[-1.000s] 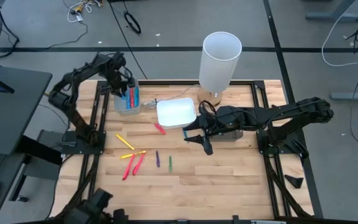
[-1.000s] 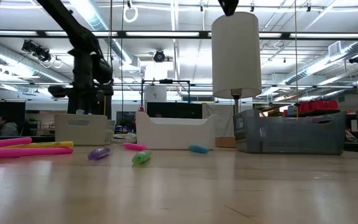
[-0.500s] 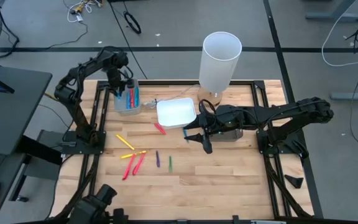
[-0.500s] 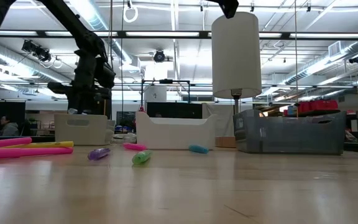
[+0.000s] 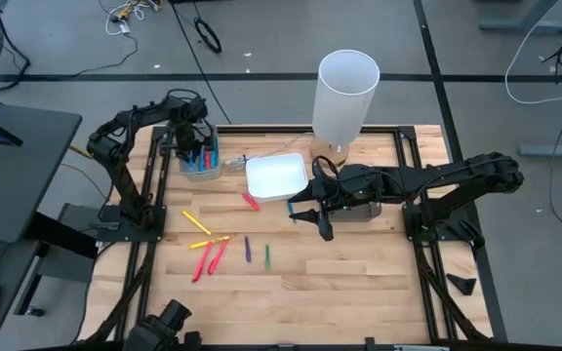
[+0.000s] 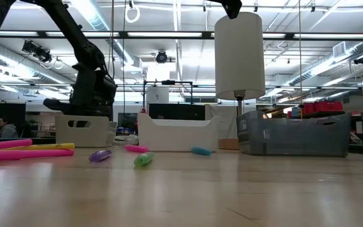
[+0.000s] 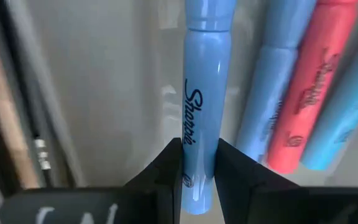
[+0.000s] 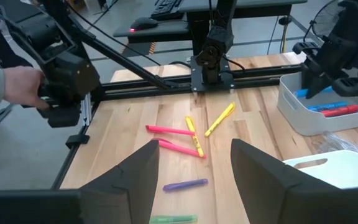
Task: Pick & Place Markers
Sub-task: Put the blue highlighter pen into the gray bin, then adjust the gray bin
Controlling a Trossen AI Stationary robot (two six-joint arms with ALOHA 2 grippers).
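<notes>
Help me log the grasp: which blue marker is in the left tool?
The blue marker pinched between the left tool, lowered into the grey tray; the other blue ones lie loose beside it.

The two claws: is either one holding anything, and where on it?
The left gripper pinches a blue marker near one end of its barrel, over the clear tray. The right gripper is open and holds nothing.

At left of your frame a dark arm [image 6: 90, 82] hangs over a grey tray [image 6: 82, 130]; pink markers [image 6: 24, 151] lie left, purple marker [image 6: 99, 156] and green marker [image 6: 143, 159] centre.
</notes>
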